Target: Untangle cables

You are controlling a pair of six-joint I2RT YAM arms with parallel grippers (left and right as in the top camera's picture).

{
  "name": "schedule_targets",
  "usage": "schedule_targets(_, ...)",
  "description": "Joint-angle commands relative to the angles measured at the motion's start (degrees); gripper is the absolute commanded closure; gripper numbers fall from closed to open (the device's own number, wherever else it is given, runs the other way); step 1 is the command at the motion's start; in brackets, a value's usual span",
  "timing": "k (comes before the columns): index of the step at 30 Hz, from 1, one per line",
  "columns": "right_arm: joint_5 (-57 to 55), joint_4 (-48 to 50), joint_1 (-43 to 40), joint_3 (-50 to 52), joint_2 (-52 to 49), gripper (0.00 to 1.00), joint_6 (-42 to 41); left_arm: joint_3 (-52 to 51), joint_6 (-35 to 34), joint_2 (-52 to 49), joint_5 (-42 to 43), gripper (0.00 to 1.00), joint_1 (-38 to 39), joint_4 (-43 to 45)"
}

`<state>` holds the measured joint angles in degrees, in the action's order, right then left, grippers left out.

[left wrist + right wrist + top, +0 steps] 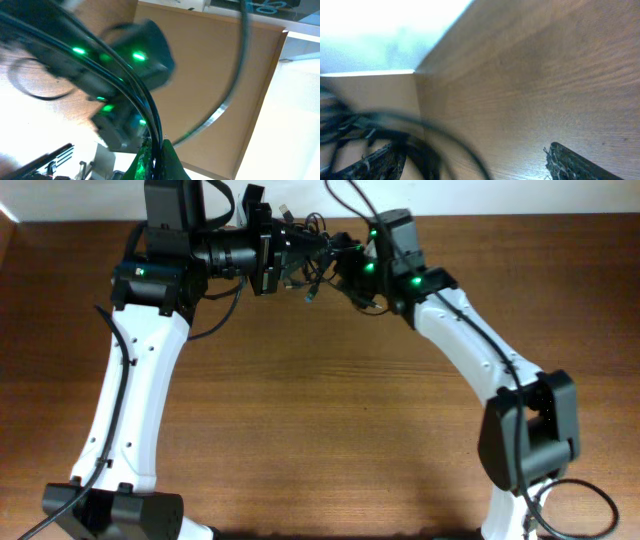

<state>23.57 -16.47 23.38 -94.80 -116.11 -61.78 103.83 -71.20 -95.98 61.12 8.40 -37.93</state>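
Observation:
The cables (312, 262) are a small dark tangle held in the air above the back middle of the table, between my two grippers. My left gripper (287, 256) comes in from the left. In the left wrist view its green-lit fingertips (159, 159) are shut on thin black cords (150, 112) that run up between them. My right gripper (343, 268) is at the right side of the tangle. In the right wrist view its fingers (475, 162) stand wide apart, and blurred black cords (420, 145) loop past the left finger. I cannot tell whether they touch it.
The brown wooden table (330, 410) has its back edge right behind the tangle, with a pale wall beyond. Thicker black arm cables hang by the left arm (215, 315) and right base (590, 495). The arm bases stand at the front edge.

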Motion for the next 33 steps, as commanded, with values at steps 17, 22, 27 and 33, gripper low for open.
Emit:
schedule_targets(17, -0.1, -41.3, -15.0, -0.3, 7.6, 0.96, 49.7, 1.1, 51.9, -0.7, -85.3, 1.00, -5.0, -23.9)
schedule_targets(22, -0.3, -48.7, -18.3, -0.3, 14.6, 0.96, 56.6, 1.1, 54.8, -5.6, -86.0, 1.00, -8.3, -24.9)
schedule_targets(27, 0.3, -51.9, -14.5, -0.2, 14.6, 0.96, 56.7, 1.1, 72.0, -8.8, -56.4, 1.00, -9.1, -25.8)
schedule_targets(33, -3.3, -51.6, -8.0, -0.2, 14.3, 0.96, 52.3, 1.1, 86.6, -8.8, -37.9, 0.44, -8.2, -30.1)
